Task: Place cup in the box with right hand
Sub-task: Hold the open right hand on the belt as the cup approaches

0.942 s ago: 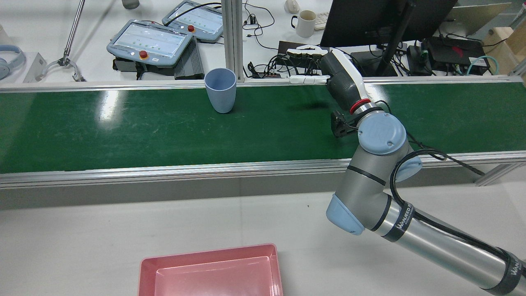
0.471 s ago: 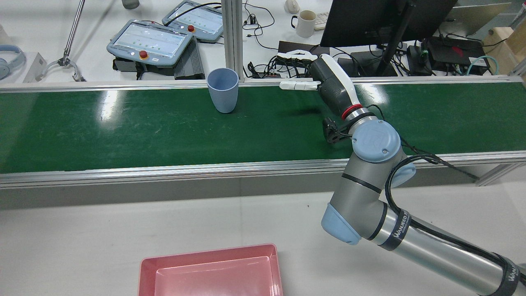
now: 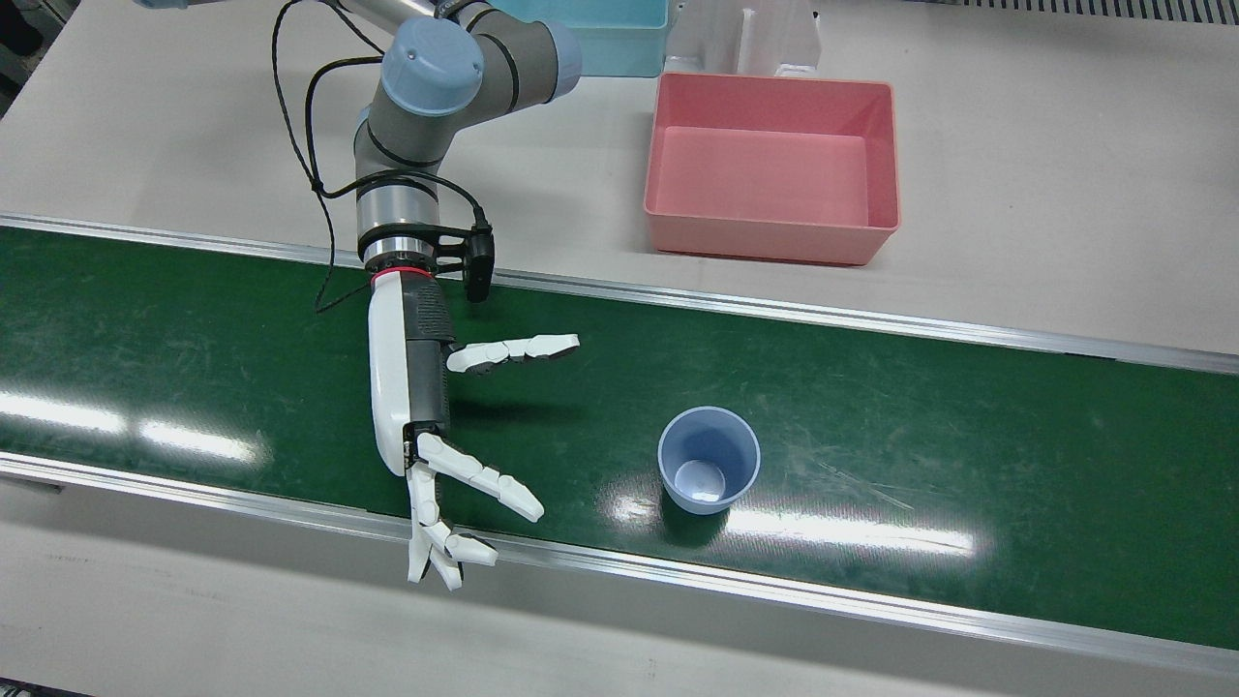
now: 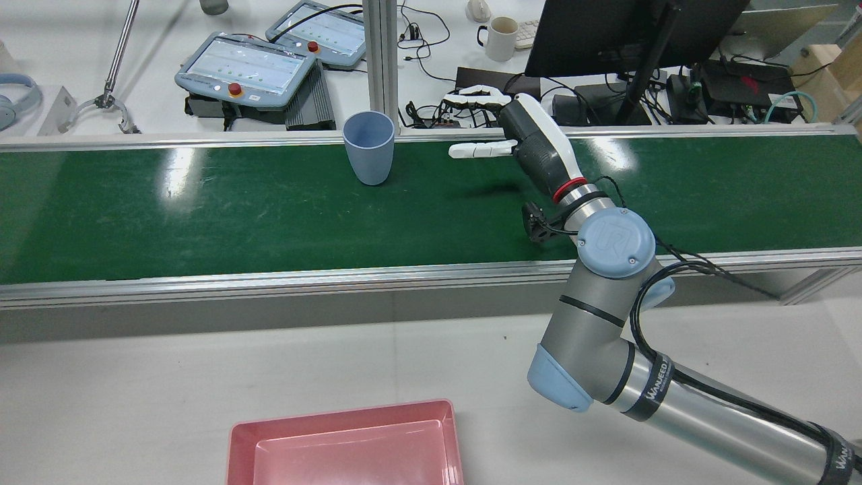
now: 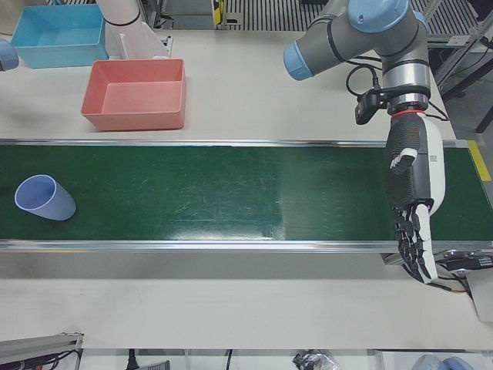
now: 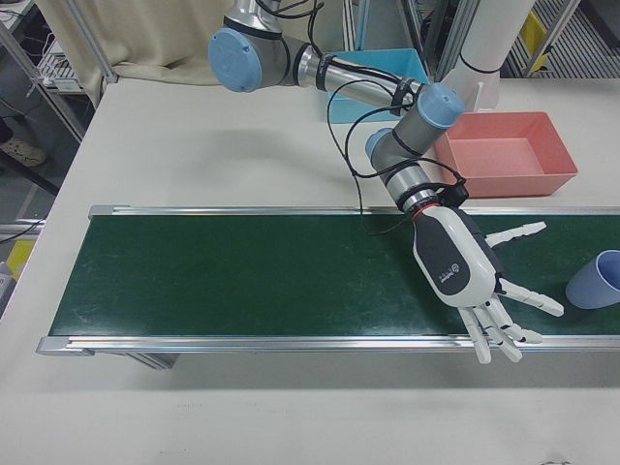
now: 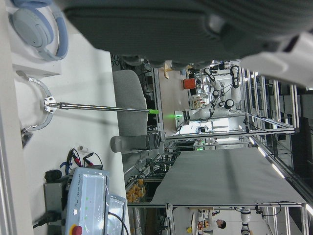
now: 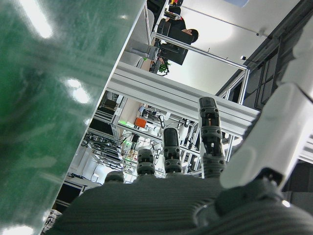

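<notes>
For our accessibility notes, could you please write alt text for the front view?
The right hand hovers open over a green belt, apart from an upright blue cup; an empty pink box sits on the table beyond.

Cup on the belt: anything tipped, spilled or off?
Nothing stands out. The blue cup stands upright and empty on the green belt, near its operator-side edge. The right robot hand is open beside it, not touching. The pink box is empty on the table.

Pink box point(image 4: 347, 448): near edge cut off in rear view. Blue cup point(image 6: 599, 279): right side clipped in right-front view. Left hand point(image 7: 195, 29): blurred dark mass in its own view, open in left-front view.
</notes>
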